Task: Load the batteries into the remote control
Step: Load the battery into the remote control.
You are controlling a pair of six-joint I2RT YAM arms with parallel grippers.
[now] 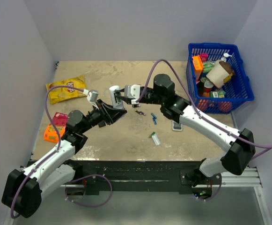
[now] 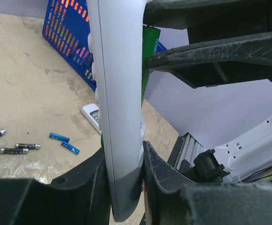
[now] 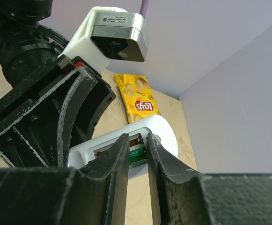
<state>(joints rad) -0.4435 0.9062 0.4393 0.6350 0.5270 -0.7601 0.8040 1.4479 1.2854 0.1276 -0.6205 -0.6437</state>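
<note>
My left gripper is shut on the lower end of the white remote control and holds it upright above the table. Its open battery compartment faces my right gripper. A green battery lies in one slot; it also shows along the remote's edge in the left wrist view. The right fingertips rest against it, a narrow gap apart, with nothing gripped between them. A brownish part shows in the other slot. The second green battery lies on the table.
A small white cover piece, blue cells, dark cells and a grey-white remote lie on the table. A blue basket stands at the back right. A yellow chip bag and pink packets lie on the left.
</note>
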